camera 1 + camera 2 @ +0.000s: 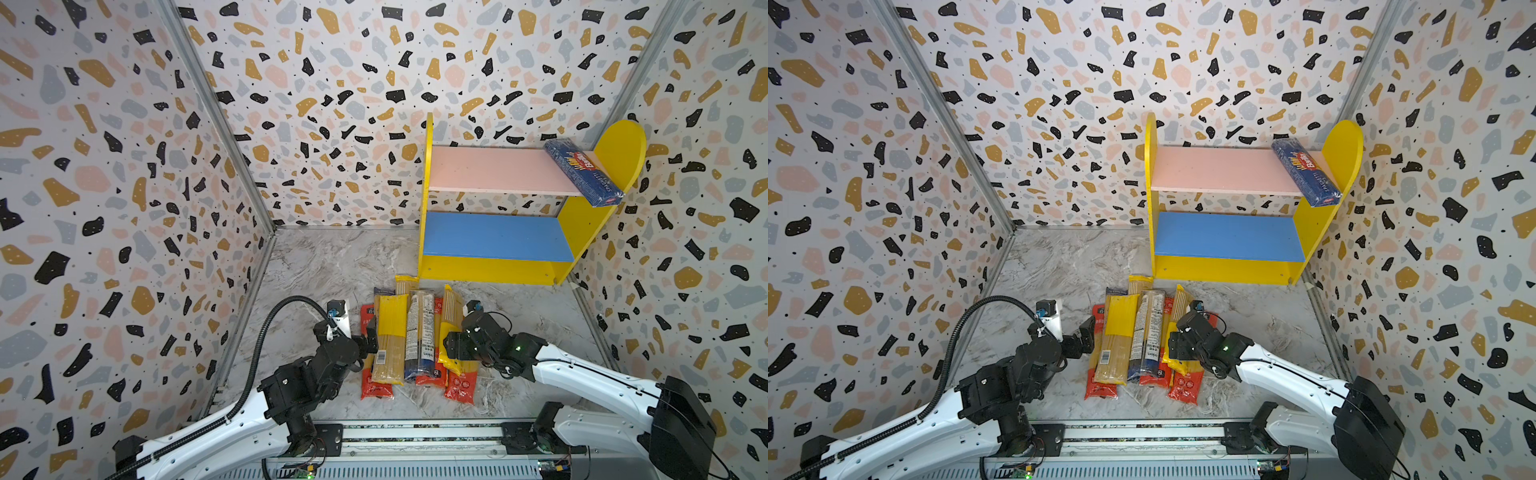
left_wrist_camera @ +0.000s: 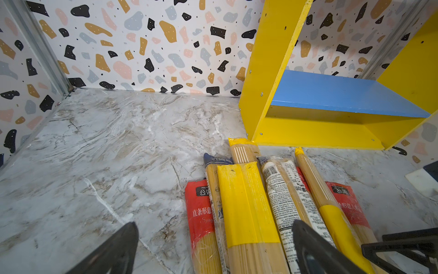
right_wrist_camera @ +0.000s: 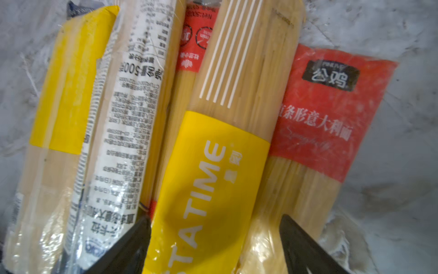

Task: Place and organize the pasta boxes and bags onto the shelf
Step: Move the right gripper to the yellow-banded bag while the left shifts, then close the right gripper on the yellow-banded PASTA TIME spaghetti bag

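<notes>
**Right arm.** The right pincer (image 3: 213, 219) sits low over the right side of the pile of pasta packs (image 1: 415, 340) on the counter (image 1: 332, 266). Its jaws are spread and stand astride the yellow PASTATIME pack (image 3: 208, 166); no squeeze on the wrapper is visible. The pack lies directly beneath and ahead of the pincer. Its long axis runs away from the robot toward the shelf (image 1: 486, 270), so the jaws cross its narrow width. This alignment is judged fit for a grip, and closing the jaws looks to be the next step.

**Left arm.** The left pincer (image 2: 214, 224) is likewise spread, at the left flank of the pile. A red pack (image 2: 199, 213) and a yellow-banded pack (image 2: 246, 201) show between its fingers. It holds nothing.

**Approach.** The shelf stands beyond the pile and to its right. The right arm is judged the nearer.

**Shelf contents.**
- The pink upper board (image 1: 490, 170) carries one dark blue Barilla pack (image 1: 582, 172). It lies at the right end against the yellow side panel (image 1: 619, 153), its near end overhanging the front edge.
- The blue lower board (image 1: 490, 237) carries nothing.
- All other packs lie on the counter, roughly parallel, some overlapping.
</notes>
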